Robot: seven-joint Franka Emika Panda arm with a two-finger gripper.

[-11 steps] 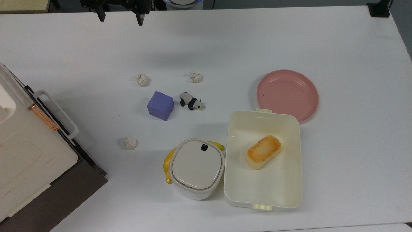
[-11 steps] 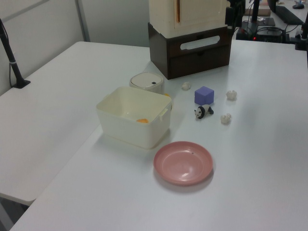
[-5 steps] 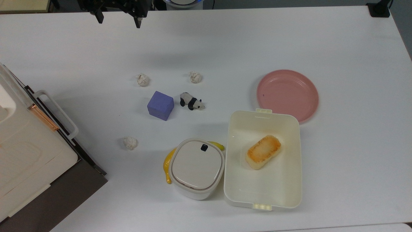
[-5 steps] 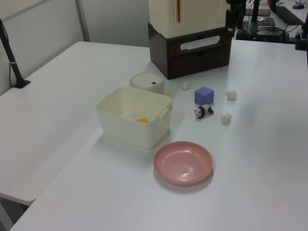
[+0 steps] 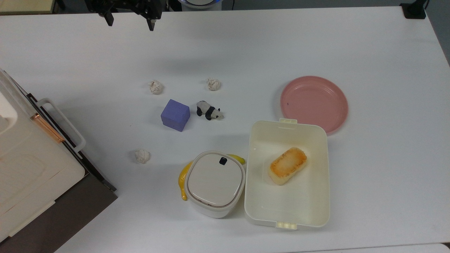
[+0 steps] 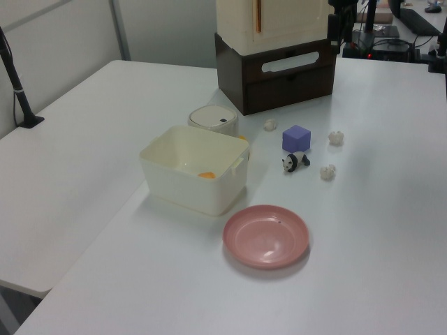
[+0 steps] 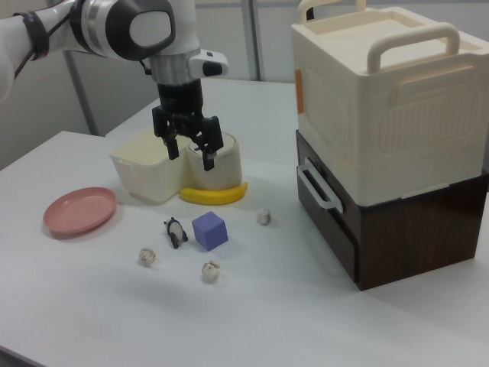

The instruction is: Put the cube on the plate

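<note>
The fingers [image 7: 173, 147] stood wide apart, holding nothing — the gripper [image 5: 128, 21] hung above the white table [image 5: 369, 45], well apart from the cube [image 5: 175, 115]. The cube sat on the table just beside a toy panda [image 5: 209, 110]. The pink plate [image 5: 314, 104] lay bare, close beside the cream lunch box [image 5: 287, 214].

banana [image 5: 182, 181]: mostly hidden under lidded container [image 5: 215, 183] | stacked boxes [image 5: 31, 175]: cut by the top view's left edge | lunch box [image 6: 195, 167] contents: mostly hidden, left view
</note>
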